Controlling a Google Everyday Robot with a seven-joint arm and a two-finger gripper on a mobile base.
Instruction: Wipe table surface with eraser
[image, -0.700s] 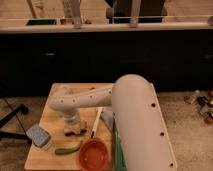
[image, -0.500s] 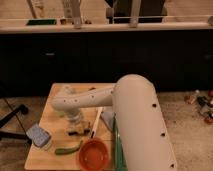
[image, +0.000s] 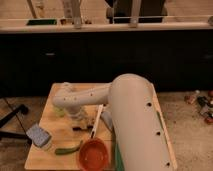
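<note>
The table surface (image: 60, 127) is a small light tan wooden top in the lower middle of the camera view. A grey-blue rectangular block (image: 39, 135), apparently the eraser, lies near the table's front left corner. My white arm reaches from the lower right across the table to the left. Its gripper (image: 80, 121) points down onto the middle of the tabletop, to the right of the block and apart from it. A small dark shape shows under the gripper; I cannot make out what it is.
A red bowl (image: 93, 154) stands at the table's front edge with a curved green item (image: 67, 149) to its left. A long white utensil (image: 97, 120) lies beside the gripper. A black stand's legs (image: 12, 120) are on the light floor at left; small items (image: 200, 102) at right.
The gripper has shifted a little to the right over the tabletop, away from the grey-blue block. The objects on the table have not moved.
</note>
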